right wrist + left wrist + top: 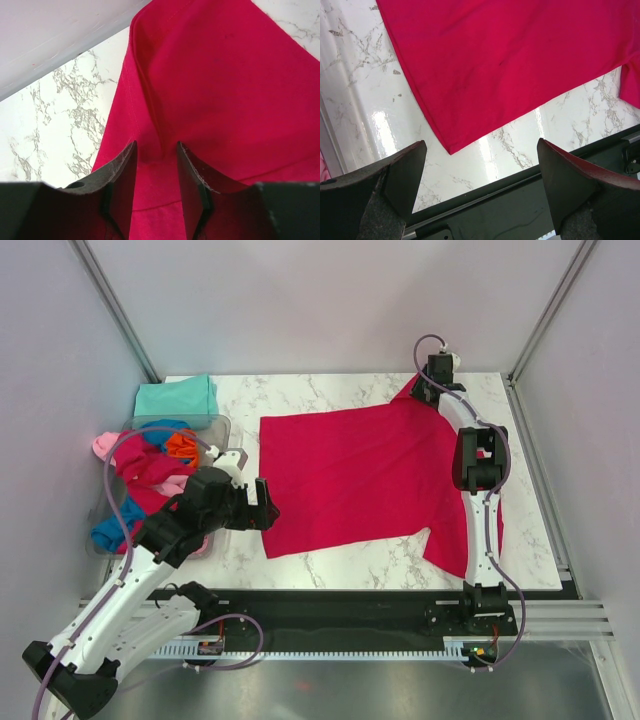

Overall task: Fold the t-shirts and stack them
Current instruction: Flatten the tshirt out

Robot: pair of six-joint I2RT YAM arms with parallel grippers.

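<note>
on the marble counter (330,562) between pale walls (300,300), the crimson t-shirt (360,465) lies centred, hem toward the left edge, long axis left-right; left gripper (481,145) gapes, right gripper (156,150) is part open at its far-right cloth.

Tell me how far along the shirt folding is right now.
Done: one mint-teal shirt lies folded at the far left. In hand: the red shirt is spread flat, not yet folded; the right gripper is part open at its far right edge, and the left gripper is open by its near left corner. Left: the heap of shirts in the clear bin, pink, blue and orange among them.
</note>
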